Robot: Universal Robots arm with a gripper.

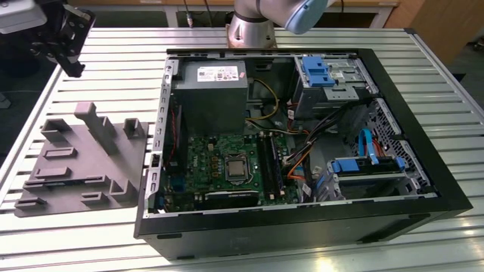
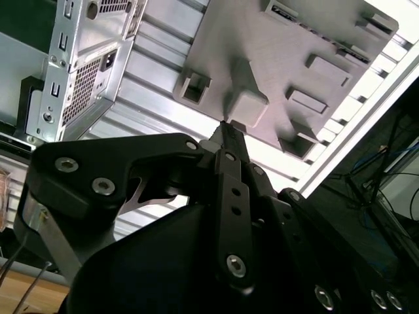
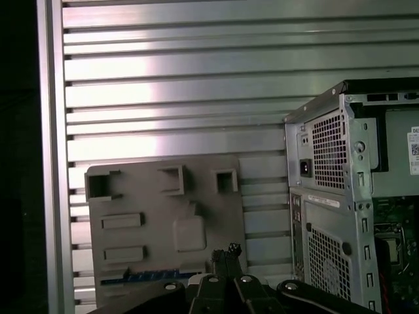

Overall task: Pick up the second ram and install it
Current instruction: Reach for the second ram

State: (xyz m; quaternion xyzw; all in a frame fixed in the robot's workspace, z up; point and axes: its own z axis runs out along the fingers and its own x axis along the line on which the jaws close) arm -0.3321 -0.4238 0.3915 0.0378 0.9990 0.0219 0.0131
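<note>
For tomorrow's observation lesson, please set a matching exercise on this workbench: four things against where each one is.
1. flat grey plastic tray
2. boxy grey metal power supply
3. black robot gripper
4. thin memory stick with blue-green edge

A. above the slatted aluminium table, shut, empty
B. inside the open black computer case
C. lying in the tray
D. on the table, exterior view's left of the case

Pairs: 1-D, 2-B, 3-A, 4-C

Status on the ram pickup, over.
Gripper shut, empty, over the grey tray. Ram lies in the tray, untouched. Nothing in the way.
</note>
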